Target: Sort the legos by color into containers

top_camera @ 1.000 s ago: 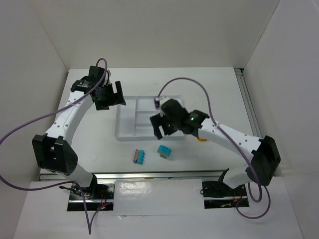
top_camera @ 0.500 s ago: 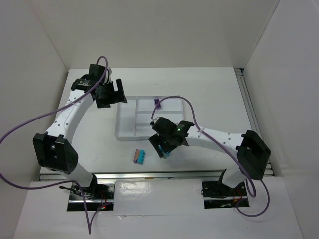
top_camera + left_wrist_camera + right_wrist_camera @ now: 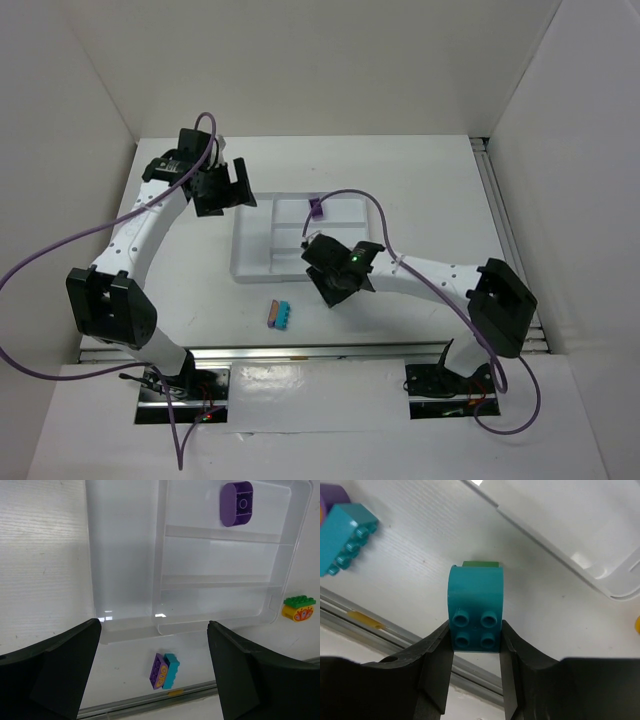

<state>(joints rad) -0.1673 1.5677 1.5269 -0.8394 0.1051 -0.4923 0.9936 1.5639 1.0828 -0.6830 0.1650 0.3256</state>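
Note:
My right gripper (image 3: 476,630) is shut on a cyan lego (image 3: 475,607) that has a green lego (image 3: 481,564) stuck to its far side, low over the table in front of the tray. In the top view the right gripper (image 3: 335,290) hides this stack. A purple and cyan pair of legos (image 3: 280,315) lies to its left, and it shows in the left wrist view (image 3: 165,671) too. The divided tray of containers (image 3: 250,255) holds one purple lego (image 3: 316,208) in its far section. My left gripper (image 3: 222,190) hovers open above the tray's far left corner.
A green lego on a yellow one (image 3: 298,608) sits on the table just right of the tray (image 3: 125,555). A metal rail (image 3: 365,620) runs along the table's near edge, close in front of the right gripper. White walls enclose the table.
The right gripper came from over the tray toward the near edge, went down onto the cyan and green stack and shut on it. The left arm stayed still.

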